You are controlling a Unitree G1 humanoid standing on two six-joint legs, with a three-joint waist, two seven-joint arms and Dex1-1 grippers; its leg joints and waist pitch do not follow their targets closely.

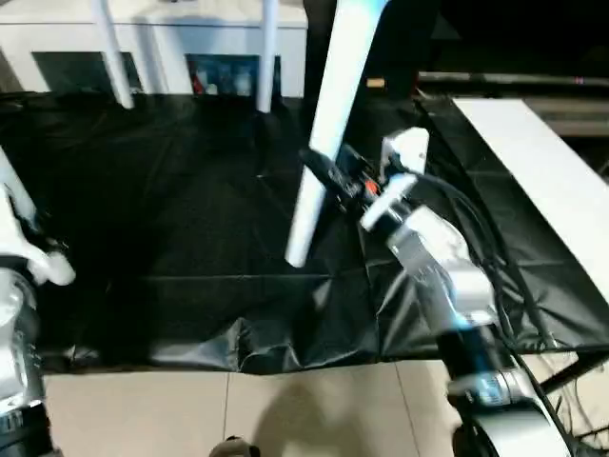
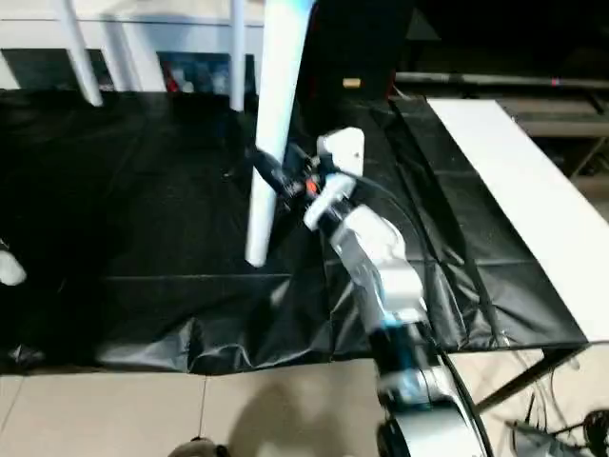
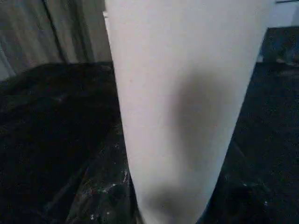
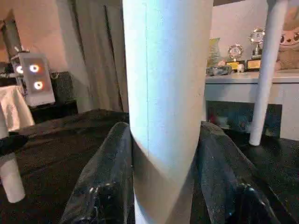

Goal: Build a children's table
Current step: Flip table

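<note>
A long tapered white table leg (image 1: 328,124) is held upright and slightly tilted above the black-covered work surface, its lower end (image 1: 297,255) just above the cloth. My right gripper (image 1: 322,171) is shut on it. In the right wrist view both black fingers (image 4: 110,177) press against its sides. Two more white legs (image 1: 112,57) (image 1: 268,57) stand upright at the back. My left arm (image 1: 24,257) is at the left edge beside another white leg (image 3: 182,116), which looms close in the left wrist view. The tabletop is out of view.
Black sheeting (image 1: 171,209) covers the work surface and bunches at its front edge. A flat white board (image 1: 542,171) lies along the right side. A white cabinet with glass doors (image 1: 190,48) stands behind. Cables hang off my right forearm (image 1: 495,248).
</note>
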